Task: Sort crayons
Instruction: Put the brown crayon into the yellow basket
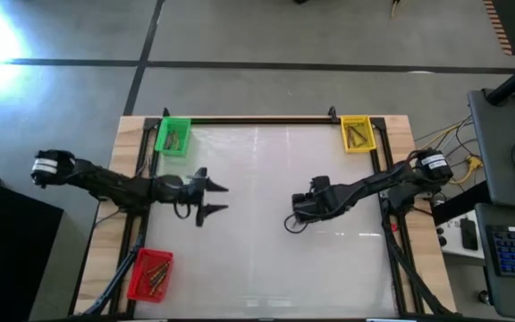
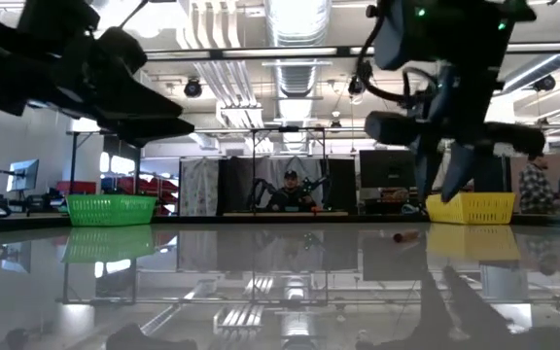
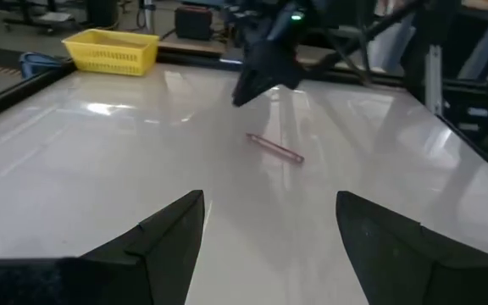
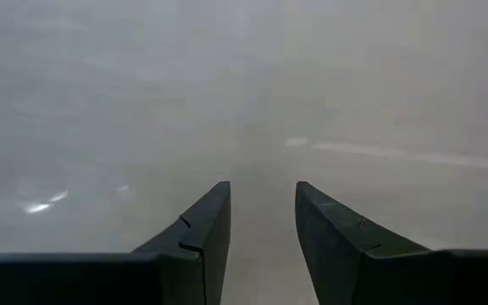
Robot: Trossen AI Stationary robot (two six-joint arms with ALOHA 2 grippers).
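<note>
One reddish crayon (image 3: 274, 148) lies flat on the white table, alone near its middle; it also shows in the low view (image 2: 404, 235). My right gripper (image 1: 293, 220) hangs just above it, pointing down, fingers apart and empty; its wrist view (image 4: 263, 191) shows only bare table. My left gripper (image 1: 220, 199) is open and empty at the table's left of centre, level, pointing toward the crayon and the right gripper (image 3: 257, 76). More crayons lie in the green bin (image 1: 173, 136), the yellow bin (image 1: 358, 134) and the red bin (image 1: 151, 274).
The green bin stands at the far left corner, the yellow bin at the far right corner, the red bin at the near left corner. A dark frame (image 1: 257, 120) runs around the table. A person (image 2: 291, 190) sits in the room beyond the far edge.
</note>
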